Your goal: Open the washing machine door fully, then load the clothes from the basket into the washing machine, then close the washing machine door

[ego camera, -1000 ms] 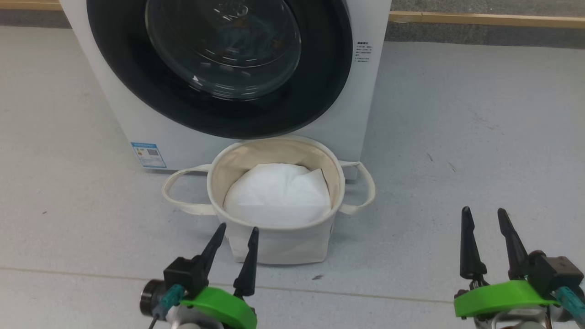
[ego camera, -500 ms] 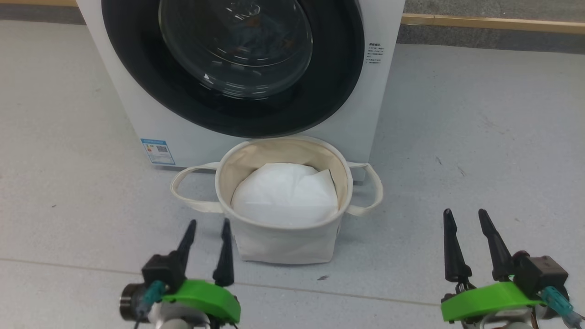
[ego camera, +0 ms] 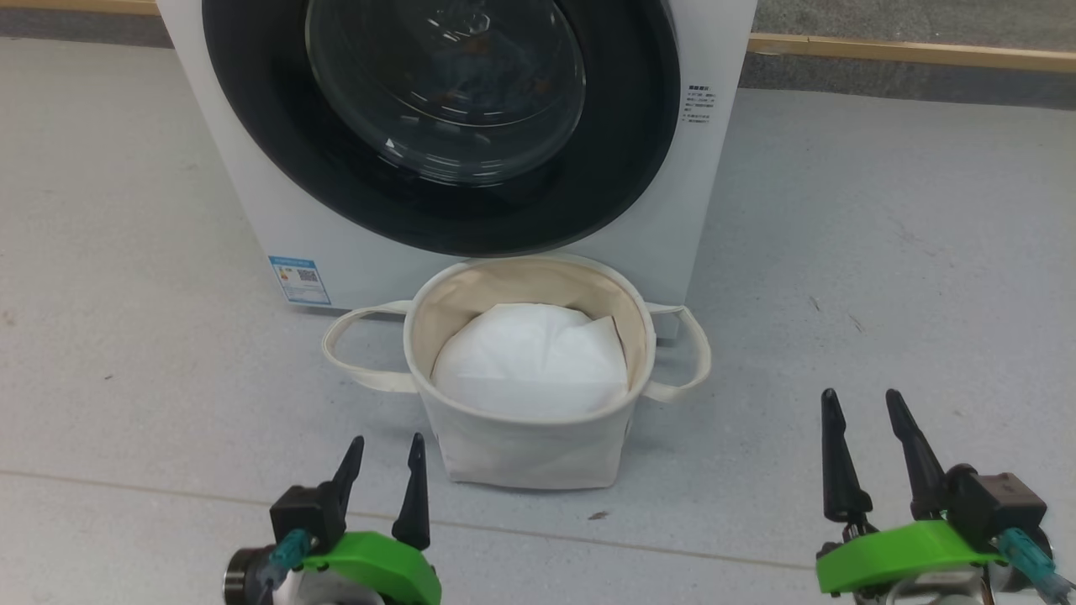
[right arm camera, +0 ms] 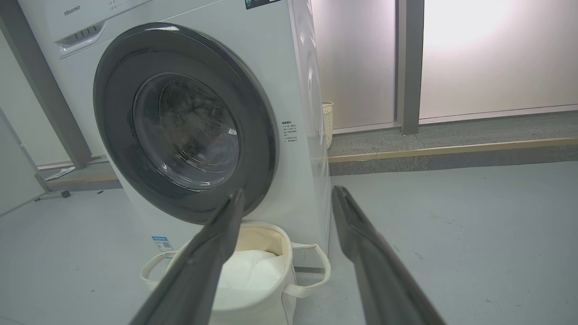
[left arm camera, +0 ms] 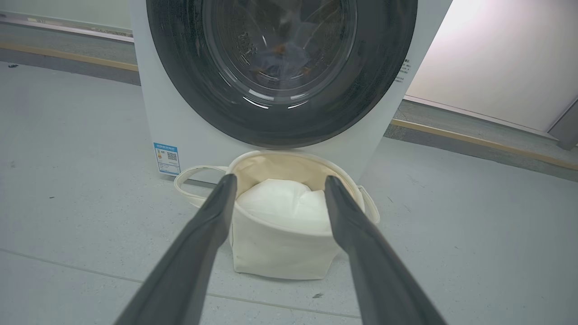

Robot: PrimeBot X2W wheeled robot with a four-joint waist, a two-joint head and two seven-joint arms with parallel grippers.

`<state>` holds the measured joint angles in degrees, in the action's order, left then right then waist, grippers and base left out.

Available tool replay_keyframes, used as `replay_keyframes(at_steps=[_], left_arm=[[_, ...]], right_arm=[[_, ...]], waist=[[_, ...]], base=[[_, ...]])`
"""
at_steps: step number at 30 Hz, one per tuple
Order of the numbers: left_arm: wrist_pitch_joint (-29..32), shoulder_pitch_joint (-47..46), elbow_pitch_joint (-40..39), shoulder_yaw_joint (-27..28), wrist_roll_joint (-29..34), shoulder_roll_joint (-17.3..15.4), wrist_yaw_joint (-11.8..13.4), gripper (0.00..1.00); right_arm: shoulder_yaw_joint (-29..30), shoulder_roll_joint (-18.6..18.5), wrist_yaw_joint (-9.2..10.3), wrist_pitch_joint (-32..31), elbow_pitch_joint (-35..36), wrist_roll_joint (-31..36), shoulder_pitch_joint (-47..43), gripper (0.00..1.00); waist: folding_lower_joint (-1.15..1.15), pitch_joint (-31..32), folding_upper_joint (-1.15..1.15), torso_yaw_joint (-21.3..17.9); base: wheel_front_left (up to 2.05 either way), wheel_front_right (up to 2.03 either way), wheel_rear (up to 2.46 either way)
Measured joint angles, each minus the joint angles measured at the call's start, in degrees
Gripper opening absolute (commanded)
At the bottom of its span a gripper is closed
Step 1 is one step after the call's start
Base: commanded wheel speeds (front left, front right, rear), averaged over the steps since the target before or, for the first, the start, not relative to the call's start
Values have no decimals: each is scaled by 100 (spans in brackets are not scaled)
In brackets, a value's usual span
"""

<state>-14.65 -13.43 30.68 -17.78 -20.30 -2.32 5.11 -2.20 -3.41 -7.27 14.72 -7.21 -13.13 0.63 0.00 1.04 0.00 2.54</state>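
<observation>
Shut washing machine door, basket below it, pincer spread

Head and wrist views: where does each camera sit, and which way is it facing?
Head view: on the head, looking forward and down at the washing machine door and basket; left gripper and right gripper show low, open.
Left wrist view: low, facing the door square-on; basket between its own fingers.
Right wrist view: low, off to the right, angled across the front of the washing machine; own fingers show.
Head and left wrist views share door, basket and blue label.
</observation>
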Motion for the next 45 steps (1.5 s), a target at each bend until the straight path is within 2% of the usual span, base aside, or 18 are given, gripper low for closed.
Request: replay_keyframes(at_steps=[18,45], left_arm=[[0,-5,-282,157,13,0,24,100],[0,-5,-236,182,-15,0,90,100]], right_arm=[[114,48,0,0,-332,3,2,100],[149,69,0,0,-305,104,4,100]], waist=[[0,6,0,26],[0,108,0,41]], base=[[0,0,0],[0,0,0]])
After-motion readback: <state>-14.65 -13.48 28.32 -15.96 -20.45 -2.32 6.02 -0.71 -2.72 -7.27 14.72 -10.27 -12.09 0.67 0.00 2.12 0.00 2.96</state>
